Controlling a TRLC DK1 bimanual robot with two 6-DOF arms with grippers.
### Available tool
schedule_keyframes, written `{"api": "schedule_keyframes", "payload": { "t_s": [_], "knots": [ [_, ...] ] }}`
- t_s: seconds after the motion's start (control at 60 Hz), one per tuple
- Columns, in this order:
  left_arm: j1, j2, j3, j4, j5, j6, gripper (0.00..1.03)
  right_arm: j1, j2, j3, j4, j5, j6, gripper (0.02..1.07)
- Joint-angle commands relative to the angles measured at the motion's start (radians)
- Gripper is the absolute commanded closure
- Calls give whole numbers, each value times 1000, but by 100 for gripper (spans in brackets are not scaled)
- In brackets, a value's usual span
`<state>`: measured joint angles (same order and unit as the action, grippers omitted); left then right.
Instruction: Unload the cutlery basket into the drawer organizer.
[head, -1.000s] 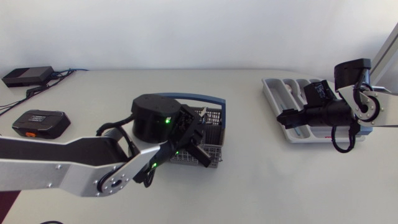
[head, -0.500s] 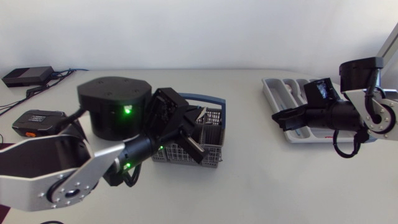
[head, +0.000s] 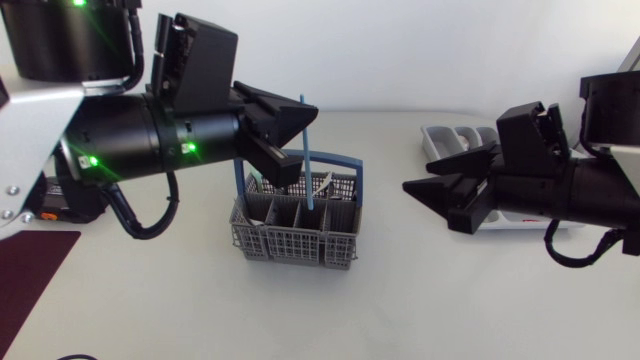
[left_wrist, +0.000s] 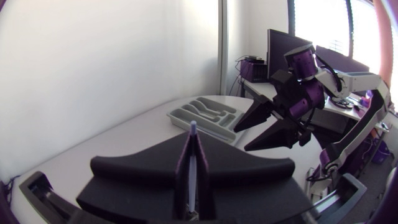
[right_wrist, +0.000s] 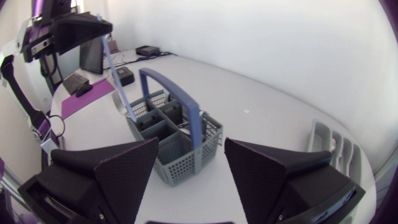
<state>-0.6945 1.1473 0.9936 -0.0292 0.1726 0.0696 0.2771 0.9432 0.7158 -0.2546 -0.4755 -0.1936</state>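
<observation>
A grey cutlery basket (head: 293, 232) with a blue handle stands mid-table; it also shows ahead of my right gripper (right_wrist: 171, 134). My left gripper (head: 298, 140) hangs above it, shut on a thin blue utensil (head: 308, 170) whose lower end dips toward the basket. The left wrist view shows that utensil (left_wrist: 192, 152) pinched between the closed fingers. My right gripper (head: 440, 195) stands open and empty between basket and grey drawer organizer (head: 452, 140), pointing at the basket. The organizer (left_wrist: 205, 115) lies at the far right, partly hidden by my right arm.
Other cutlery stands in the basket's compartments. A dark mat (head: 30, 270) lies at the front left. A black box (head: 72, 205) sits behind my left arm, and black devices (right_wrist: 149, 50) lie at the far left of the table.
My left arm has risen high, drawing the blue utensil up out of the basket. My right arm has left the organizer and swung toward the basket, still open.
</observation>
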Motion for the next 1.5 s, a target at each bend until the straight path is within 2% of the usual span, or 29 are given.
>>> {"api": "schedule_keyframes", "payload": {
  "t_s": [0.0,0.117,0.417,0.583,0.833,0.967,1.117,1.233,1.35,1.483],
  "knots": [
    [23,19,45,-35,68,-48,100,53,-11,5,-25,-18,8,30],
    [39,52,69,-77,166,-65,100,112,-7,14,-25,-41,31,30],
    [75,138,99,-113,308,-99,100,237,72,71,-6,-26,69,30],
    [81,144,106,-115,329,-116,100,289,163,97,31,-20,86,30],
    [87,157,112,-113,358,-134,100,372,238,111,72,49,95,31],
    [92,158,114,-113,364,-137,100,407,252,109,98,89,94,59],
    [95,158,109,-112,367,-140,100,418,284,114,123,112,94,76],
    [98,158,108,-112,370,-140,100,415,301,116,137,120,94,97],
    [102,158,106,-112,370,-140,99,413,296,106,135,126,94,100],
    [110,155,102,-110,370,-140,89,412,282,86,130,124,91,101]
  ]
}}
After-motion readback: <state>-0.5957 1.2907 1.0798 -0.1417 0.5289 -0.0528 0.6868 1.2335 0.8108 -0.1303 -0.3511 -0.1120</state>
